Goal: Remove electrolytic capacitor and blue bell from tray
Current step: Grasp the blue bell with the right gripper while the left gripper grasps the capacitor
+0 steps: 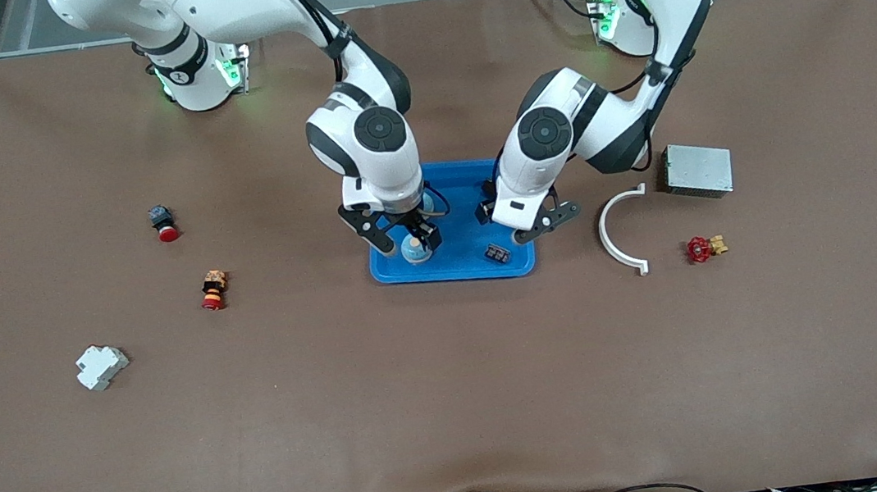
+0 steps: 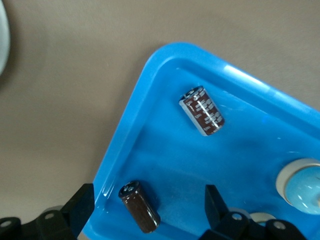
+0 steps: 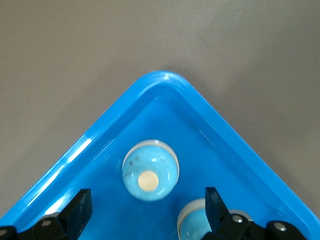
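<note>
Both arms reach in from their bases and bend down over the shallow blue plastic tray in the middle of the brown tabletop.

The right gripper points down over the tray's corner nearest the front camera at the right arm's end. Its fingers are spread wide and hold nothing. Between them, lying in that corner, is a round light-blue bell with a cream centre button. A second light-blue bell sits just beside it, partly hidden by a finger.

The left gripper hangs tilted over the tray's edge toward the left arm's end. Its fingers are also wide open and empty. Between them, a dark brown cylindrical capacitor lies on its side in the tray near the wall. A second brown capacitor with pale markings lies apart from it, nearer the tray's corner.
</note>
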